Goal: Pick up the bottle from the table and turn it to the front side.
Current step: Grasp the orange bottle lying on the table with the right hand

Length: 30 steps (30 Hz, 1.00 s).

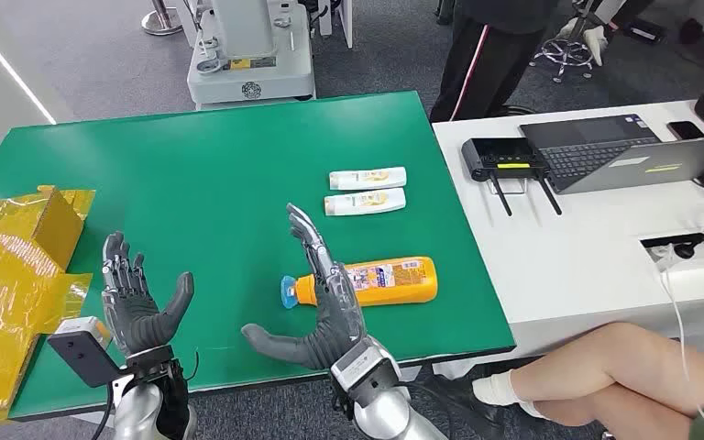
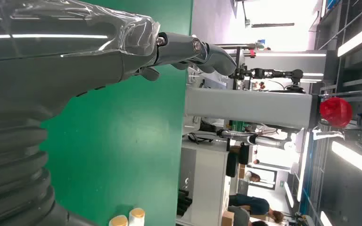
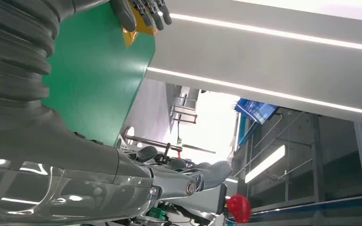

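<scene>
Both of my hands hover low over the near edge of the green table (image 1: 202, 165), palms turned toward each other, fingers spread apart and holding nothing. My left hand (image 1: 137, 302) sits toward the near left corner, close to the crumpled yellow bag (image 1: 9, 266) that lies over that end of the table. My right hand (image 1: 325, 302) stands on edge nearer the middle, thumb stretched out toward the left hand and fingers pointing away from me.

Just beyond my right hand's fingers lies the orange bottle (image 1: 390, 280), flat on its side, its blue cap (image 1: 290, 291) toward my left and its label facing up. From my head view the fingers overlap the bottle's cap end, but I cannot tell whether they touch it. Farther back on the green surface, well apart from the bottle, two small white tubes (image 1: 367, 191) lie side by side.

To my right, a white desk (image 1: 587, 247) stands against the table, carrying a laptop (image 1: 623, 151) and a black box with antennas (image 1: 504, 160). A person's crossed legs (image 1: 623, 367) show at the near right, and another person stands beyond the table's far corner.
</scene>
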Tool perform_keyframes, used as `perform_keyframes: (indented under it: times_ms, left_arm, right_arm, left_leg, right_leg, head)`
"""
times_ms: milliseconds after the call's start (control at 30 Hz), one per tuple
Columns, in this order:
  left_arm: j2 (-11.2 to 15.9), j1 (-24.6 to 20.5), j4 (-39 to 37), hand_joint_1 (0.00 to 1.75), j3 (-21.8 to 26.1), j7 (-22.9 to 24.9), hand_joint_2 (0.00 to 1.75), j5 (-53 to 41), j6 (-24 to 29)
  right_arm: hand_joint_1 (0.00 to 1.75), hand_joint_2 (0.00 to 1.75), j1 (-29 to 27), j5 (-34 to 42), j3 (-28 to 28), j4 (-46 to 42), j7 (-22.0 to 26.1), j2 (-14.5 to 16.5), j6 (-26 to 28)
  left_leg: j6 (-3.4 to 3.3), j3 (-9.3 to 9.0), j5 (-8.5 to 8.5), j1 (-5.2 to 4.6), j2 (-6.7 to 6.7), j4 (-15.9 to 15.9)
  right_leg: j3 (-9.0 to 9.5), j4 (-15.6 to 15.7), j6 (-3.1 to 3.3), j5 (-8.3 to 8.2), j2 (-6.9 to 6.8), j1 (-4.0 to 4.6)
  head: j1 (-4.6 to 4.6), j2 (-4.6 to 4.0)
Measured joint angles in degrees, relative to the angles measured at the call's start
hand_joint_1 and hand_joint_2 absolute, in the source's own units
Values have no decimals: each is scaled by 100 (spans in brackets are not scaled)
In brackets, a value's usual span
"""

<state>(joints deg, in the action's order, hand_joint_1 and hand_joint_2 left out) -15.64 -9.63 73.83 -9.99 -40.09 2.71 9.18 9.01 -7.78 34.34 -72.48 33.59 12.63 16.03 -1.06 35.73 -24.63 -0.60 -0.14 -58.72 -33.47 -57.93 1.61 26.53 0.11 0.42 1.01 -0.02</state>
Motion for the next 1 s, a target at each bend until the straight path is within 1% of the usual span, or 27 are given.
perform_keyframes:
  times_ms: [133,200,300,400,500,600,733,800,900,1000]
  left_arm:
    - [0,0,0,0,0,0,175,-2,0]
    - [1,0,0,0,0,0,175,-2,-1]
    - [1,2,1,0,7,0,175,-2,-8]
    - [2,10,3,0,50,1,175,-4,-46]
    - [8,24,4,0,107,0,175,-4,-118]
    - [17,59,8,0,173,1,175,18,-177]
    - [40,144,56,0,197,0,175,45,-200]
    - [46,180,71,0,201,0,175,49,-205]
    - [47,206,99,0,201,0,175,71,-211]
    - [49,230,130,0,202,0,175,113,-215]
  right_arm:
    - [0,175,2,-183,0,0,-65,0,145]
    - [0,175,3,-549,-2,-13,-207,-7,356]
    - [0,175,3,-1608,-56,-150,-699,-65,589]
    - [0,175,27,-2713,-244,-354,-1329,-240,384]
    - [0,175,105,-3481,-483,-461,-1795,-612,20]
    - [0,175,203,-3715,-679,-485,-1962,-1110,-460]
    - [0,175,488,-3572,-847,-448,-1924,-1874,-1178]
    - [0,175,706,-3436,-885,-403,-1916,-2200,-1555]
    - [0,175,1232,-3011,-845,-220,-1882,-2615,-2420]
    - [0,175,1972,-2551,-700,107,-1832,-2959,-3127]
  left_leg:
    - [0,0,0,0,0,0]
    - [0,0,0,0,0,0]
    - [0,0,0,0,0,0]
    - [-1,0,0,0,-1,0]
    - [-4,0,2,-3,-2,-1]
    - [-9,1,4,-7,-4,-3]
    - [-16,3,5,-13,-7,-7]
    - [-17,4,6,-15,-7,-7]
    - [-25,5,11,-19,-6,-8]
    - [-33,7,19,-20,-6,-8]
  right_leg:
    - [0,0,0,0,0,0]
    - [0,0,0,0,0,0]
    - [0,0,0,0,0,0]
    - [0,1,0,0,-1,0]
    - [3,2,-3,-2,-3,-2]
    - [5,3,-9,-6,-4,-5]
    - [5,4,-16,-10,-7,-10]
    - [4,4,-19,-13,-6,-11]
    - [3,3,-20,-17,-4,-12]
    - [1,1,-21,-22,-7,-12]
  head:
    - [0,0]
    - [-1,0]
    - [-1,0]
    - [-1,0]
    - [-1,0]
    - [-1,0]
    - [-1,0]
    - [-1,0]
    - [-1,0]
    - [0,0]
